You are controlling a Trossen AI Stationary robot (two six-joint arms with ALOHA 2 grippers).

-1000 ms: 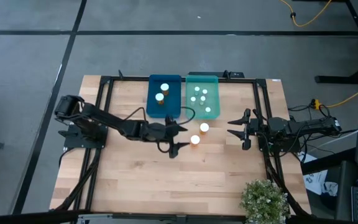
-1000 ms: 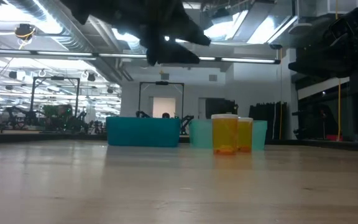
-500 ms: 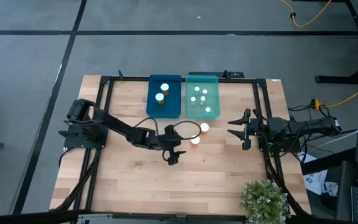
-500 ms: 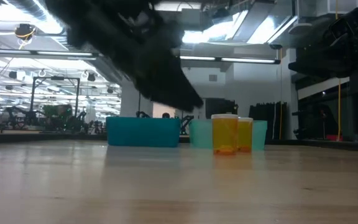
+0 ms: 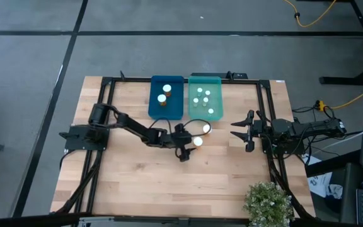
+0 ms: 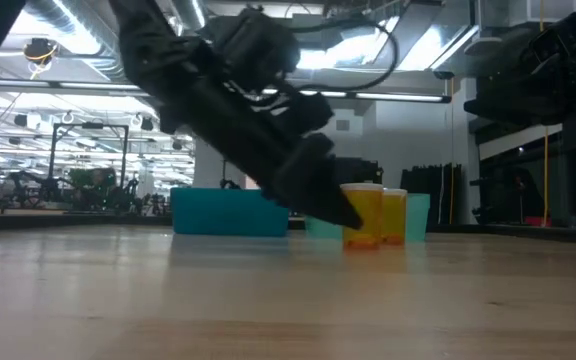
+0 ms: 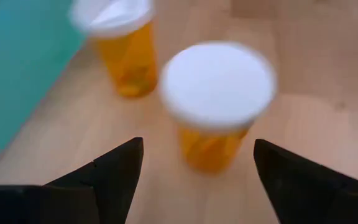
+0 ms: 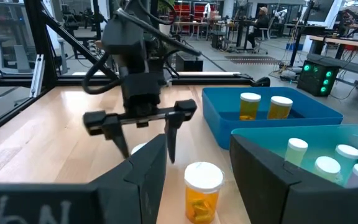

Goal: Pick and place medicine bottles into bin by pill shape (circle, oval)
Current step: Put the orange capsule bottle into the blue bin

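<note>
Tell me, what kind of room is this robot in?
Probably a robotics lab or workshop. Past the wooden table the right wrist view shows workbenches, metal frames and green-lit equipment, and the low view shows bare ceiling ducts.

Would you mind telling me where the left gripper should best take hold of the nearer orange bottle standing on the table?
Grip the orange bottle on its amber body just below the white cap, coming down from above. It stands upright, and the left gripper is open with a finger on each side of it. The second bottle stands apart, so the fingers likely have room.

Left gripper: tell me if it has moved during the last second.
Yes. In the high view the left gripper has swung toward the nearer orange bottle, further from the blue bin.
</note>
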